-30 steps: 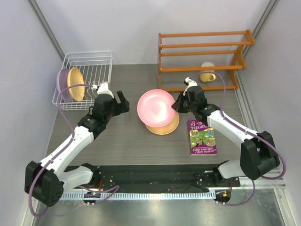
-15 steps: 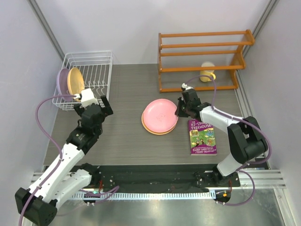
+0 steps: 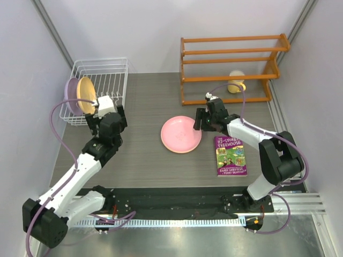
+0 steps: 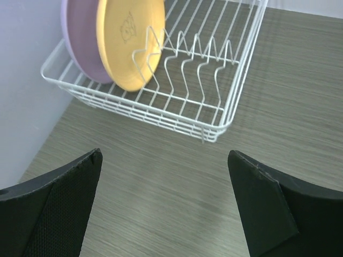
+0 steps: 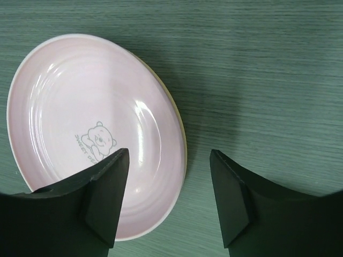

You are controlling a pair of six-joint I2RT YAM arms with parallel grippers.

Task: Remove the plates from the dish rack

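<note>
Two plates are down and two are left. Near the middle of the worktop [image 3: 139, 155], just left of the purple book [image 3: 230, 155], the pink plate [image 3: 181, 134] lies flat and face up on the stacked orange-yellow plate [image 5: 184, 152]. Only a sliver of that lower plate's rim shows at the pink one's right edge.

A second ago the right tool [image 3: 199, 120] carried the pink plate tilted above that stack. Now its jaws have parted and stand partly open over the plate's right rim, gripping nothing. That delivery looks finished, and the right arm is free to draw back.

Further out on the left, the left tool [image 4: 166, 198] has swung a little further toward the dish rack [image 4: 214, 126]. It hangs just short of the rack's near edge, spread fully wide and empty.

At the rack's left end the racked orange-yellow plate [image 4: 128, 43] stands on edge among the tines, with the lavender plate [image 4: 80, 43] upright just behind it. The orange-yellow one faces the tool and is probably next.
</note>
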